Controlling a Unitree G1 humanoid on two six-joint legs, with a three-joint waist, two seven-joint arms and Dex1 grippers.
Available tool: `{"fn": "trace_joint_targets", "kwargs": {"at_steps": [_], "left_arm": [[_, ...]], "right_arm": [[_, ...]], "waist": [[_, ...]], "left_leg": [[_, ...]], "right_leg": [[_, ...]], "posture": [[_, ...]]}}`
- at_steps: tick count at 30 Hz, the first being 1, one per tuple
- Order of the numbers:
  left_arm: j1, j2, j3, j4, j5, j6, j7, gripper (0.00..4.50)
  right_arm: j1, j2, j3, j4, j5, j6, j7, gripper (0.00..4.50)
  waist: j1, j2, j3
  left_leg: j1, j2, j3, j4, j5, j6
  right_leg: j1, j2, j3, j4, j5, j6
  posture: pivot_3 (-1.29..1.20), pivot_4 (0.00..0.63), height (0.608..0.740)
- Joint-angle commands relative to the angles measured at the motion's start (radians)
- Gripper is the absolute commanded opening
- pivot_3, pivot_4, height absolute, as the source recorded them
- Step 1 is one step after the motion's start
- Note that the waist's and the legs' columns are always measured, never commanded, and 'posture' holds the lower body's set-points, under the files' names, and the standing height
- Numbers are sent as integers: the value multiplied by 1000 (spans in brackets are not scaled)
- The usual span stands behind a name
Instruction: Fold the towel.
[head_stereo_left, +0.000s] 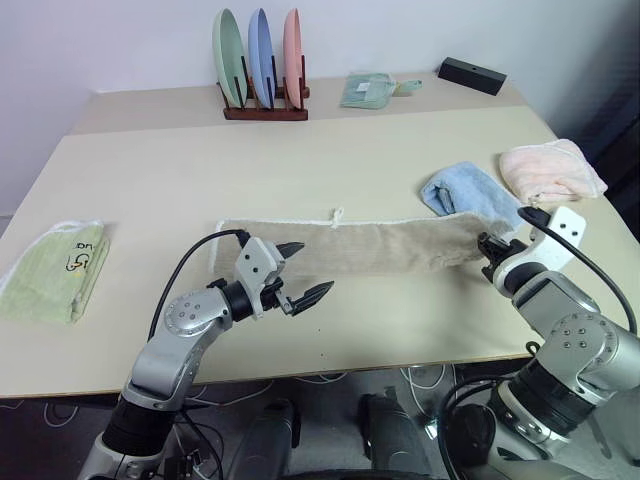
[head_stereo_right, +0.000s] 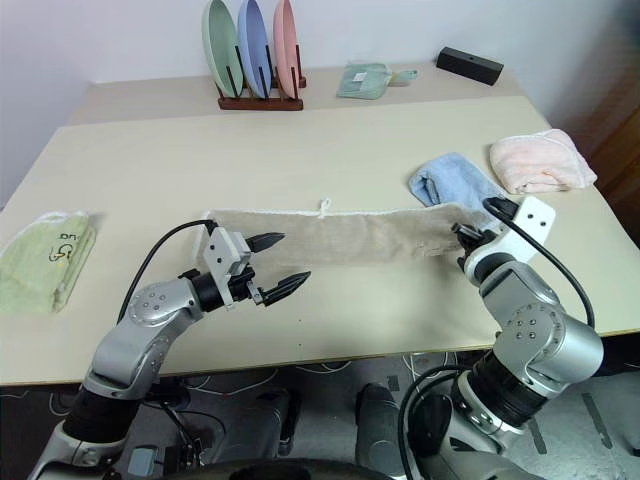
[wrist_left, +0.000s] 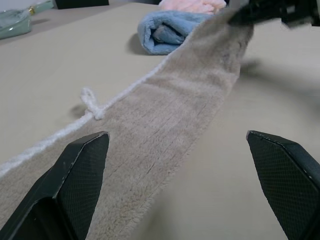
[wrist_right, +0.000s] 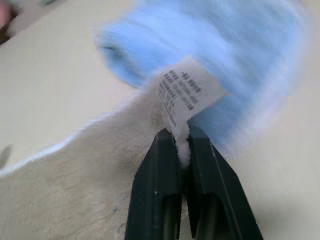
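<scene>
Beige terry towel (head_stereo_left: 370, 245) lies as a long band across the middle of the pale wooden table (head_stereo_left: 300, 160). In the right wrist view a white care label (wrist_right: 187, 95) stands at its end. A folded green cloth (head_stereo_left: 50, 270) lies far left. By the near edge of the band's left part, the left gripper (head_stereo_left: 300, 272) hovers level, fingers spread. A light-blue folded towel (head_stereo_left: 462, 190) lies just behind the right end, where the right gripper (wrist_right: 182, 145) pinches the beige edge.
</scene>
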Motion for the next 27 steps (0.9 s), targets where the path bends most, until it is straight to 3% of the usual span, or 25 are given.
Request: {"fn": "trace_joint_targets", "kwargs": {"at_steps": [1, 3, 5, 12, 18, 22, 25, 27], "left_arm": [[-4, 2, 9, -18, -3, -18, -4, 4500], [-14, 3, 23, -8, -7, -15, 1, 4500], [-27, 4, 41, 4, -11, -14, 7, 4500], [-27, 47, 145, 42, -19, -10, 24, 4500], [50, 103, 217, 12, -20, -10, 29, 4500], [75, 111, 234, -1, -20, -7, 38, 4500], [77, 114, 238, 4, -18, -11, 41, 4500], [76, 118, 243, 11, -16, -15, 43, 4500]], "right_arm": [[-7, -215, 335, -75, -5, -142, 150, 60], [-24, -365, 570, -66, -27, -232, 273, 60], [-55, -424, 728, -16, -45, -303, 346, 60], [-218, -238, 962, 362, -145, -487, 355, 60], [-237, -167, 1027, 492, -194, -570, 402, 60], [-218, -185, 1019, 444, -176, -568, 463, 1342], [-205, -215, 986, 391, -168, -588, 495, 2831], [-194, -240, 937, 340, -140, -592, 520, 2831]], "waist": [[-1, 1, 1], [-3, 1, 1], [-4, -1, 0], [2, -2, 1], [4, -2, 1], [6, -2, 1], [3, -2, 1], [4, -2, 1]], "left_leg": [[0, 0, 0, 0, 0, 0], [0, 0, 1, 0, 0, 0], [0, 0, 0, -1, 0, 0], [-1, 1, -1, 1, 0, 0], [-1, 1, -1, -1, 0, 0], [-1, 1, -2, 0, 0, -1], [-1, 1, -2, 0, 0, -1], [-1, 1, -2, 0, 0, -1]], "right_leg": [[0, 0, 0, 0, 0, 0], [0, 0, 0, -1, 0, 0], [0, 1, -1, -1, 0, 0], [0, 2, -1, -2, 1, -1], [-1, 3, -1, -2, 1, -1], [-1, 3, -1, -3, 1, -1], [-1, 3, -1, -2, 1, -2], [-1, 3, -1, -3, 1, -2]], "posture": [[0, 150, 740], [0, 150, 740], [0, 150, 740], [0, 150, 740], [0, 150, 740], [0, 150, 740], [0, 150, 740], [0, 150, 740]]}}
